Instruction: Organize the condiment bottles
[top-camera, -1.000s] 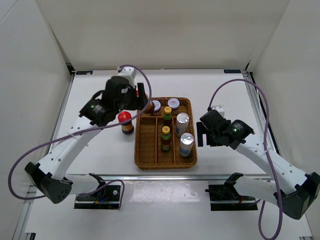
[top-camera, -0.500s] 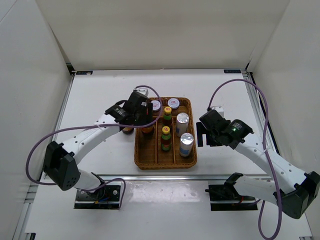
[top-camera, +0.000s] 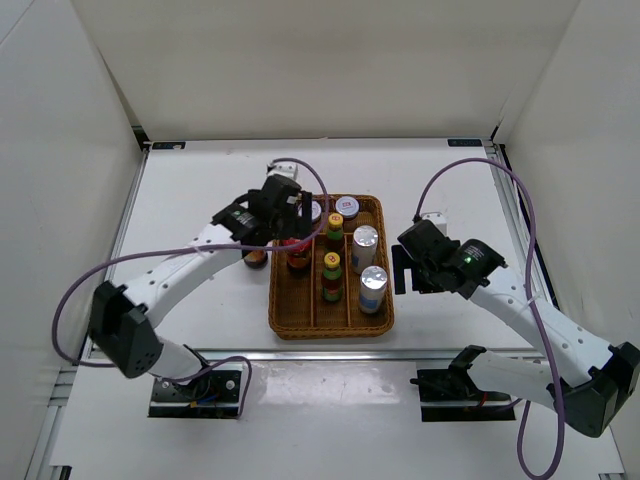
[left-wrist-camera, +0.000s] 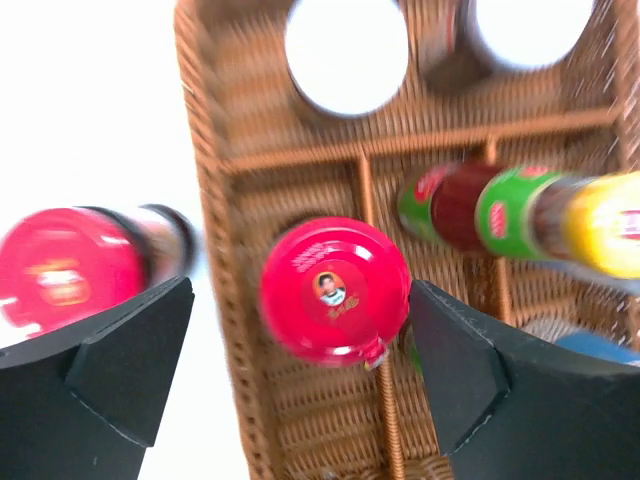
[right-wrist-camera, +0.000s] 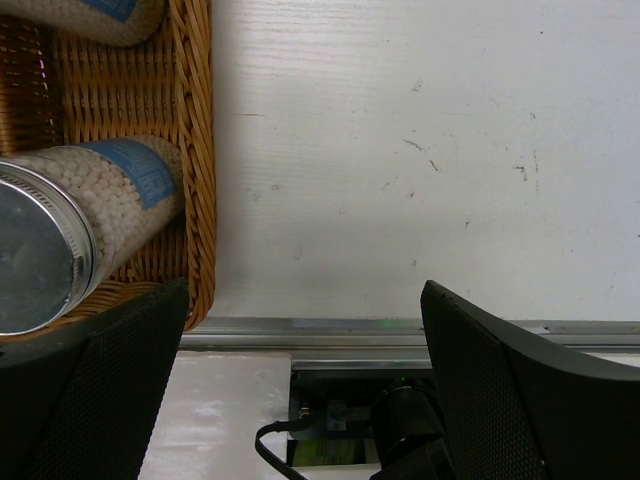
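Red-lidded jar (left-wrist-camera: 335, 292) below spread left hand (left-wrist-camera: 300, 335)

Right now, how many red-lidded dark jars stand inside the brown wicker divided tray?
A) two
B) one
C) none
B: one red-lidded dark jar sits inside the brown wicker tray; the other red-lidded jar stands on the white table just outside the tray's wall.

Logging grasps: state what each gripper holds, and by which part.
Nothing is held. The left gripper is open over the red-lidded jar standing in the tray, not clamped on it; the right gripper is open over the table.
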